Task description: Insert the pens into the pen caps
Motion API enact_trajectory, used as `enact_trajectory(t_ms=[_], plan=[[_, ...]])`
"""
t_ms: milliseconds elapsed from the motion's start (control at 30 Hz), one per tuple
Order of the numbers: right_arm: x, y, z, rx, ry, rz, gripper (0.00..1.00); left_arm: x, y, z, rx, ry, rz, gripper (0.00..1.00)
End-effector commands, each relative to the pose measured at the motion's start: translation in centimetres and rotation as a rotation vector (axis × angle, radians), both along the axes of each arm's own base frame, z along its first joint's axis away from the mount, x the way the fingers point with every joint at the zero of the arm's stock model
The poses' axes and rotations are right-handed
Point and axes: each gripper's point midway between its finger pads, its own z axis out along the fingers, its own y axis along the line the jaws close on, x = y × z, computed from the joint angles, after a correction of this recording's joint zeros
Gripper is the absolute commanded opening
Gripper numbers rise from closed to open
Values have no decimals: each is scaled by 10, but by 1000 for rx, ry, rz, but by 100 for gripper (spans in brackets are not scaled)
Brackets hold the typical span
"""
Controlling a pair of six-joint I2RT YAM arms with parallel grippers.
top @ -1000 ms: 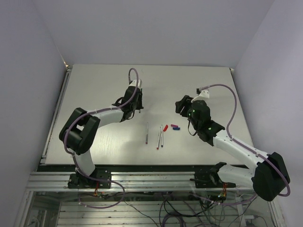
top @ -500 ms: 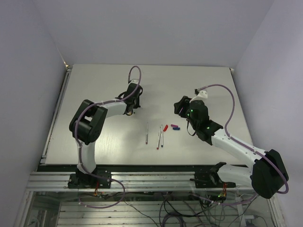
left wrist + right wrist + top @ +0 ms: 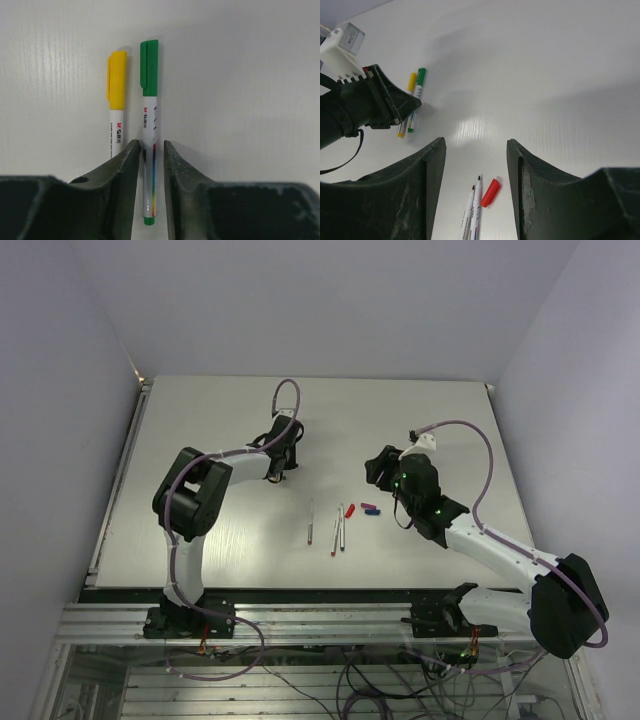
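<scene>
Two capped pens lie side by side on the table: a yellow-capped pen (image 3: pixel 117 125) and a green-capped pen (image 3: pixel 149 115). My left gripper (image 3: pixel 151 145) straddles the green pen's barrel, jaws slightly open with thin gaps on both sides; the pen rests on the table. In the top view this gripper (image 3: pixel 281 472) is at the back centre-left. My right gripper (image 3: pixel 476 144) hovers open and empty above a red pen cap (image 3: pixel 490 192) and two uncapped pens (image 3: pixel 472 210). The top view shows three uncapped pens (image 3: pixel 335 536), with the red cap (image 3: pixel 349 510), purple cap (image 3: pixel 367 506) and blue cap (image 3: pixel 375 512) beside them.
The white table (image 3: pixel 200 420) ends at a metal rail (image 3: pixel 300 595) in front of the arm bases. Grey walls close in the left, back and right sides. The left arm's elbow (image 3: pixel 190 495) stands high over the table's left part.
The left arm's elbow has swung up toward the table's middle and its jaws have opened and come down astride the green pen. The right gripper has hardly moved.
</scene>
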Motion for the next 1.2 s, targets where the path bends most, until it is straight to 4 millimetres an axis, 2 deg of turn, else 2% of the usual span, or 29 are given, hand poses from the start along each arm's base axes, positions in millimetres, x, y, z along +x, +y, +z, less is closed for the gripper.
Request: enact_trajectory(t_ms=[0, 100, 400, 633, 833, 1067, 1167], plan=[[2, 2, 0, 15, -14, 8, 51, 1, 3, 5, 3, 12, 22, 40], [2, 2, 1, 18, -21, 7, 51, 4, 1, 17, -10, -12, 18, 41], [2, -4, 6, 8, -48, -12, 51, 5, -3, 73, -68, -101, -4, 42], [2, -14, -2, -25, -17, -60, 51, -18, -8, 98, -78, -135, -31, 42], [-1, -25, -21, -89, 50, -105, 48, -65, -25, 92, -12, -83, -107, 44], [-6, -41, -27, -121, 54, -158, 47, -126, -36, 60, 69, 53, -188, 46], [-8, -47, -29, -123, 53, -177, 47, -148, -40, 49, 72, 106, -221, 53]])
